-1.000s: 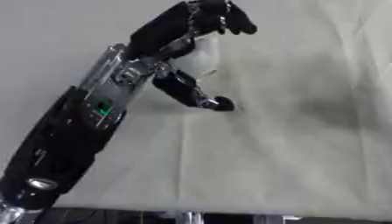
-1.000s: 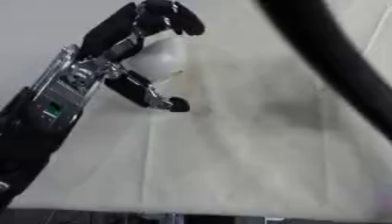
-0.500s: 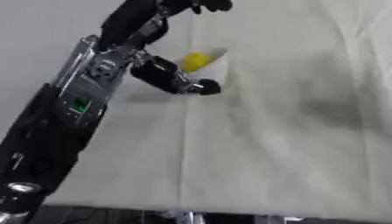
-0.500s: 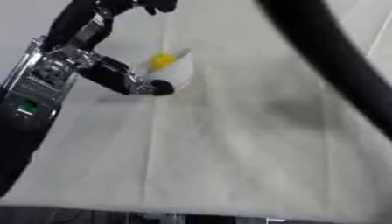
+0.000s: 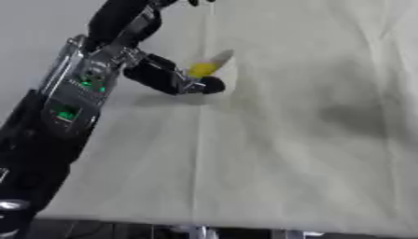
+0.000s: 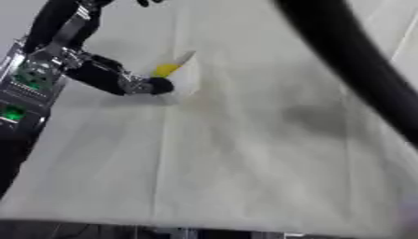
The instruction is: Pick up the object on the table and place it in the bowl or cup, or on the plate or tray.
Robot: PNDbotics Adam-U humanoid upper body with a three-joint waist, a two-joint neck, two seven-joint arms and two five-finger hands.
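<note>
- The worktop [image 5: 269, 154] was covered with a pale, cream cloth, matte and soft-looking, marked by long straight fold creases and a faint grey smudge towards the right.
- The left hand [image 5: 167, 77] came in from the left on a black arm with a silver forearm panel showing small green lights; the thumb [image 5: 204, 85], black and round-tipped, reached out beside the object.
- The rest of that hand's fingers ran off the top edge, so I could not tell whether they were spread or curled.
- The object [image 5: 204, 69] was small: a yellow rounded part with a pale, whitish, pointed part rising to the upper right. It sat at the upper middle of the cloth, just beside the thumb tip; contact could not be made out.
- A thick, blurred black band [image 6: 359, 60] crossed the right eye view diagonally at the upper right.
</note>
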